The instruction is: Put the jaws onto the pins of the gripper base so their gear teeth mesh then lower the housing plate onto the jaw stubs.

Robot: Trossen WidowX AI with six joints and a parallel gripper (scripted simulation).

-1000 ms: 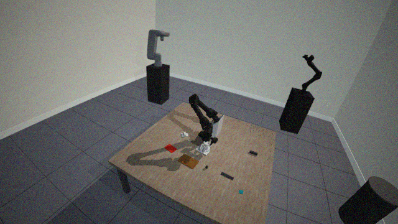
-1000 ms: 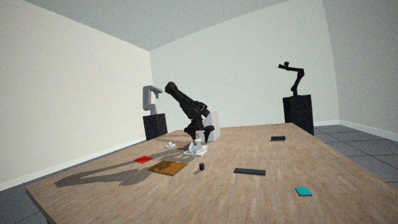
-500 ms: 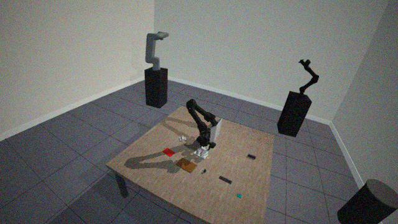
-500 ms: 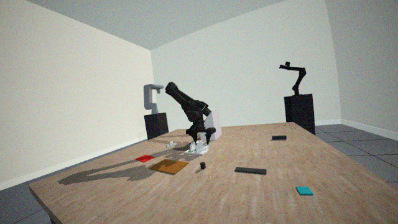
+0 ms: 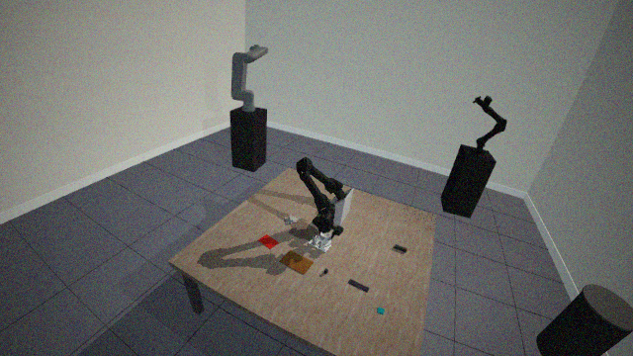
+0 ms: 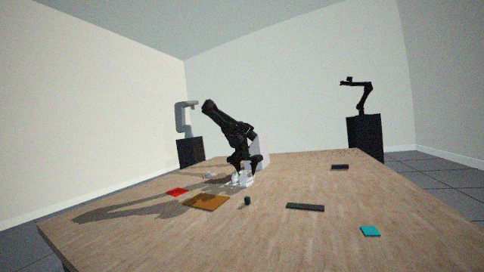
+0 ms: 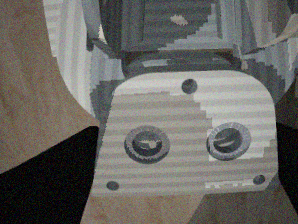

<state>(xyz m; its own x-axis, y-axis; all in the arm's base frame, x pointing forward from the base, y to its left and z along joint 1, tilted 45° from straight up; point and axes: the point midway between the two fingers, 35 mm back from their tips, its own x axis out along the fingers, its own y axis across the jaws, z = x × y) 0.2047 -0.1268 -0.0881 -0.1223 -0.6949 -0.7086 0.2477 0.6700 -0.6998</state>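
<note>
The white housing plate [image 7: 160, 112] has two round collared holes and three small holes. My gripper [image 5: 327, 235] [image 6: 246, 174] [image 7: 182, 132] is shut on this plate, with a black finger at each side edge. The plate is over the white gripper base [image 6: 242, 184] [image 7: 67, 60] on the table. Something pale, probably the jaw stubs, shows inside both collared holes. White upright parts, probably the jaws, stand on the base in the exterior view. Their pins and gear teeth are hidden under the plate. I cannot tell whether the plate rests fully on the stubs.
A small white part [image 5: 291, 221] [image 6: 209, 175] lies left of the base. A red square [image 5: 268, 241] [image 6: 177, 192], an orange-brown square [image 6: 207, 202], a small black piece [image 6: 247, 200], two dark bars [image 6: 305, 207] [image 6: 339, 167] and a teal square [image 6: 370, 231] lie around. A white block [image 6: 264, 151] stands behind.
</note>
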